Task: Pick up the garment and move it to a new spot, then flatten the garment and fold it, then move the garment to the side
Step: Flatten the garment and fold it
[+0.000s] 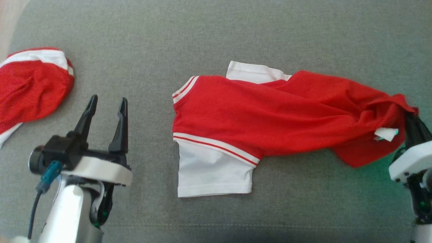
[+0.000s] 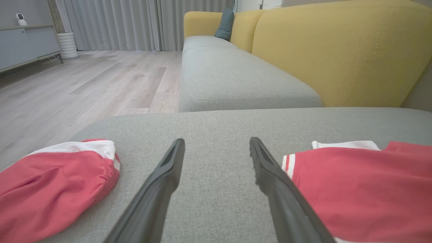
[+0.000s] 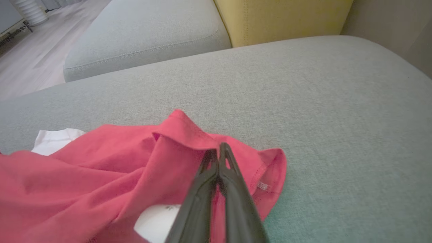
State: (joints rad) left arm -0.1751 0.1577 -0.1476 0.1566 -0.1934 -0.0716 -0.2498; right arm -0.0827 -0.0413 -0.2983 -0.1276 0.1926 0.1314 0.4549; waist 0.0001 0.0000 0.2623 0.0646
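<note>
The red garment with white sleeves lies stretched across the grey sofa cushion, its right end bunched. The right end effector is pressed together, pinching that bunched red edge. The left end effector is spread and empty above bare cushion, between this garment and a second red-and-white garment at far left.

Home, living room. Long sofa with grey seat pads and yellow backrests, teal cushion in its far corner. Pale wood-plank floor along the sofa's front edge. Full-height grey curtains on the far wall. Low grey sideboard on legs, small white camera-like gadget on its top, white ribbed cylinder on the floor beside it.
</note>
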